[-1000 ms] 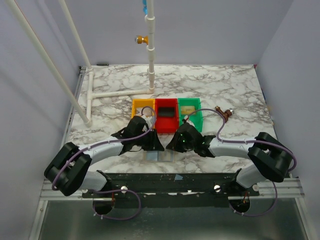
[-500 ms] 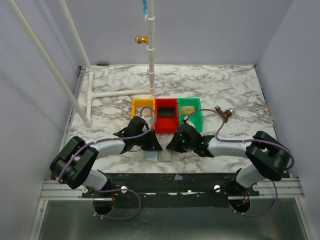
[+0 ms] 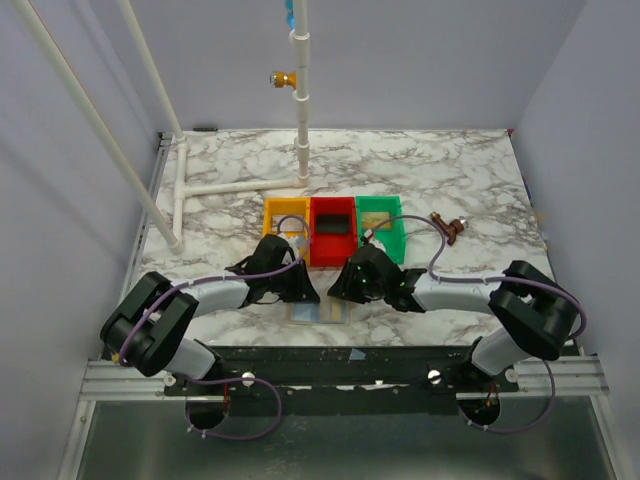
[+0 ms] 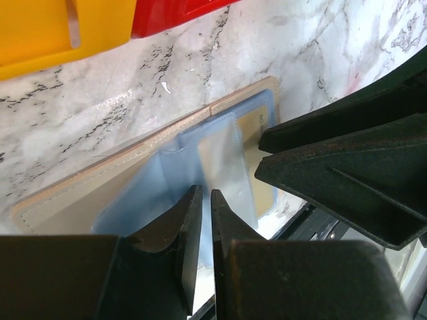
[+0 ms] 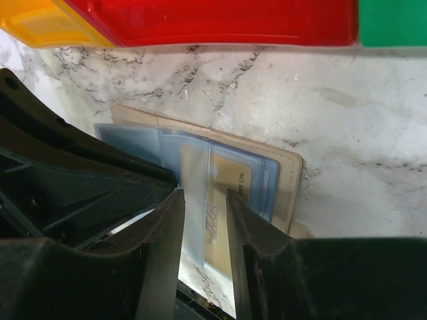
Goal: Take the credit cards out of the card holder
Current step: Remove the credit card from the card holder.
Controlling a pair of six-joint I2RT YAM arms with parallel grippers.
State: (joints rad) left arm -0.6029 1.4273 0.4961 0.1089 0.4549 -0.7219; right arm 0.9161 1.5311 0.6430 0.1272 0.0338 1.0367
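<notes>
1. Card holder point(image 3: 320, 312) spread open at the near edge of the desk point(image 3: 420, 170), long axis left-right, just near of the red tray point(image 3: 332, 230).
2. Left tool point(image 4: 201, 200) almost closed at a clear sleeve; grip unclear.
3. Right tool point(image 5: 205, 200) partly open, empty, straddling the tan card point(image 5: 215, 230); nearer to it.

Card holder point(image 4: 67, 200): matt tan outside, glossy clear inside, probably plastic.

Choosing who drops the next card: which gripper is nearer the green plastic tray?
Right. The right gripper sits in front of the green plastic tray, near its left corner; the left gripper is farther left, before the yellow plastic tray.
</notes>
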